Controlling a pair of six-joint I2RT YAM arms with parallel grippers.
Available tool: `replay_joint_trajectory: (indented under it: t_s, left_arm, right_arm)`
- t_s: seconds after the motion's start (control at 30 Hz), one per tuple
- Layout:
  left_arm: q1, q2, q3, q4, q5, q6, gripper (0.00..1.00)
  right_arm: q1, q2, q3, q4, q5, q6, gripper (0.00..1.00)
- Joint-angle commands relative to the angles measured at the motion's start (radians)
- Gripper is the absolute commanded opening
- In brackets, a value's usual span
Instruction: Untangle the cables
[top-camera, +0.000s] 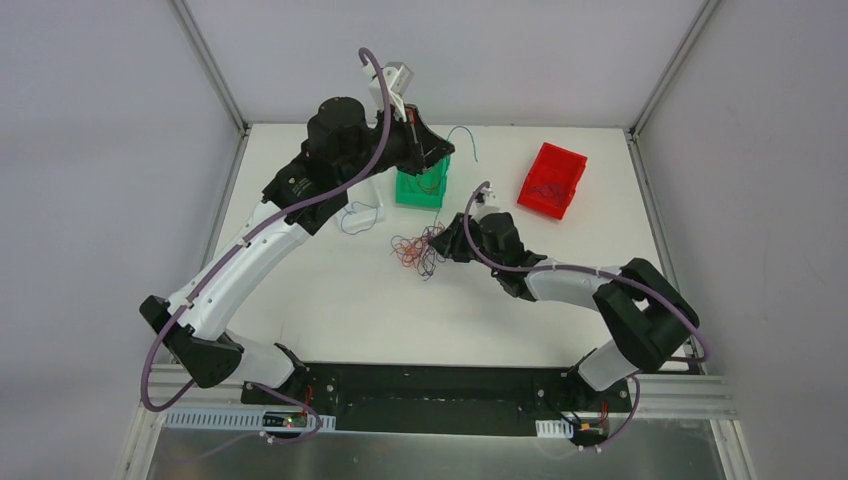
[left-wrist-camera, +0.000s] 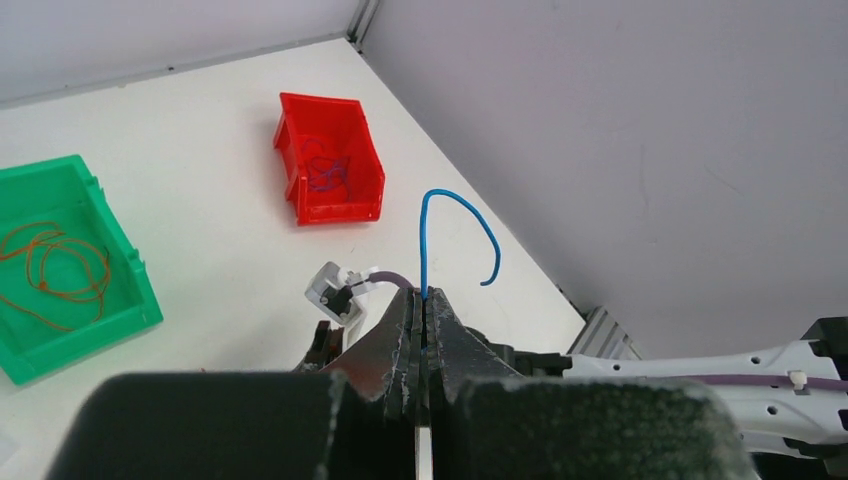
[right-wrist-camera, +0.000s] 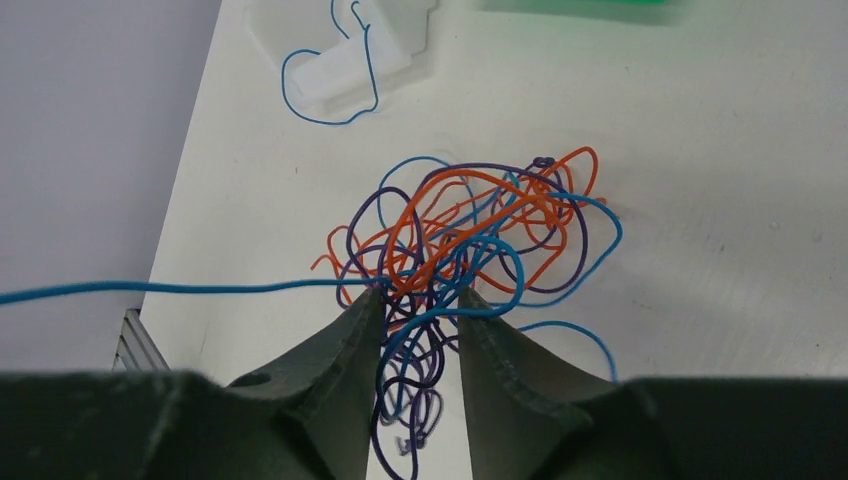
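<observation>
We are pinching a blue wire in closed left fingers, it is running straight from the knot between parted right fingers

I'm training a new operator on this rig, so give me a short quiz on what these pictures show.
1. True or false: the left gripper is shut on a blue wire.
2. What colour is the bin holding the orange wires?
3. Fill in: the right gripper has its jaws ___ on either side of the knot.

Key: 1 true; 2 green; 3 open.
</observation>
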Motion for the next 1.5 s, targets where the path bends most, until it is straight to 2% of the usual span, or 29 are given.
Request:
replay_joint_trajectory:
  t_s: [0.0, 0.07, 0.13, 0.5, 0.57, 0.67, 0.83, 1.0, 1.13, 1.33, 1.47]
  left_arm:
    - [-0.001, -0.030, 0.071, 0.063, -0.037, 0.057, 0.00]
    - [0.000, -0.059, 0.068, 0.060, -0.099, 0.093, 0.00]
    - [0.000, -0.108, 0.041, 0.057, -0.194, 0.139, 0.00]
    - [0.000, -0.403, -0.173, 0.040, -0.893, 0.479, 0.00]
    - [0.000, -0.444, -0.209, 0.037, -0.993, 0.536, 0.00]
    - [0.001, -0.502, -0.283, 0.037, -1.062, 0.572, 0.00]
    - [0.002, -0.575, -0.417, 0.033, -1.052, 0.545, 0.00]
    - [0.002, -0.662, -0.623, 0.021, -0.816, 0.367, 0.00]
    - [0.002, -0.639, -0.750, -0.014, -0.672, 0.247, 0.00]
    - [0.001, -0.593, -0.851, -0.062, -0.601, 0.142, 0.00]
    - [0.001, -0.580, -0.884, -0.086, -0.603, 0.106, 0.00]
  right_arm:
    - [0.006, 0.027, 0.049, -0.029, 0.002, 0.038, 0.30]
    - [0.003, 0.036, 0.060, -0.073, 0.047, 0.068, 0.20]
    - [-0.011, 0.041, 0.065, -0.115, 0.106, 0.103, 0.14]
    - [-0.118, -0.052, -0.067, -0.077, 0.227, 0.270, 0.15]
    - [-0.132, -0.070, -0.086, -0.077, 0.242, 0.292, 0.15]
    - [-0.139, -0.110, -0.109, -0.071, 0.270, 0.280, 0.15]
    - [-0.140, -0.199, -0.145, -0.072, 0.352, 0.227, 0.16]
    - [-0.139, -0.233, -0.143, -0.057, 0.312, 0.169, 0.15]
    - [-0.129, -0.242, -0.142, -0.014, 0.251, 0.109, 0.15]
    - [-0.081, -0.251, -0.095, -0.065, 0.262, 0.002, 0.15]
    - [-0.019, -0.264, -0.077, -0.075, 0.311, -0.111, 0.15]
